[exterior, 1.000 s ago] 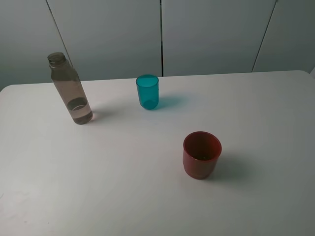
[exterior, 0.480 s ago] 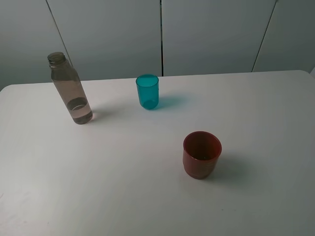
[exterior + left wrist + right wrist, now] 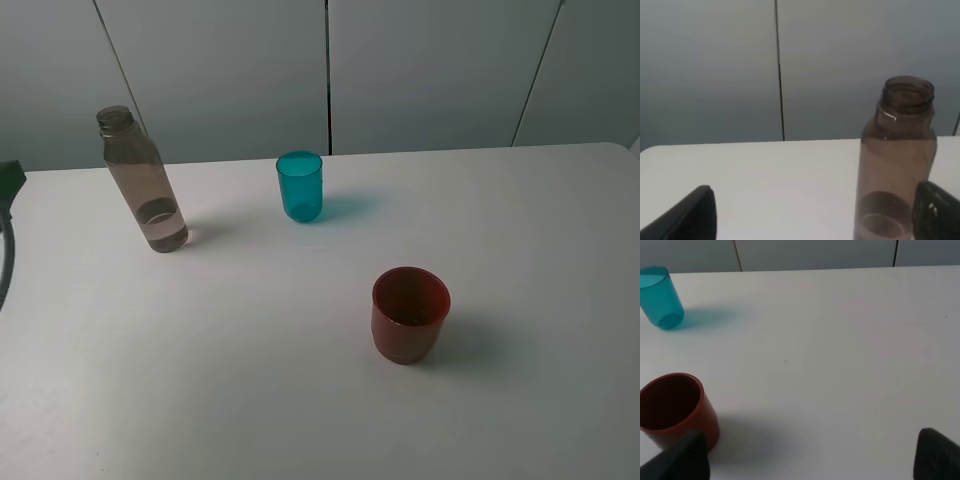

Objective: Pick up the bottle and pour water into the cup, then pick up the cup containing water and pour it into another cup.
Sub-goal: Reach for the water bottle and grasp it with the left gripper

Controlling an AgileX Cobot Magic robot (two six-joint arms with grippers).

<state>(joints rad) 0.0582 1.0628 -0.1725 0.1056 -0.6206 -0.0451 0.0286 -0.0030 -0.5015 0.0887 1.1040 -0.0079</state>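
My left pincer (image 3: 815, 202) is wide open and holds nothing. Its two dark fingers (image 3: 687, 215) stand far apart over the white table (image 3: 765, 170). The bottle (image 3: 897, 160) stands just past them, near the back left corner of the table. One finger tip shows in front of the bottle's lower part, but I cannot tell if it touches. The bottle has no cap, and a little water sits at its bottom.

My right pincer (image 3: 810, 455) is open too, with nothing in it. The red cup (image 3: 675, 410) stands close by one of its fingers, about in the middle of the table, with its mouth up. The teal cup (image 3: 660, 297) stands upright near the back edge, well apart from the red cup and from the bottle.
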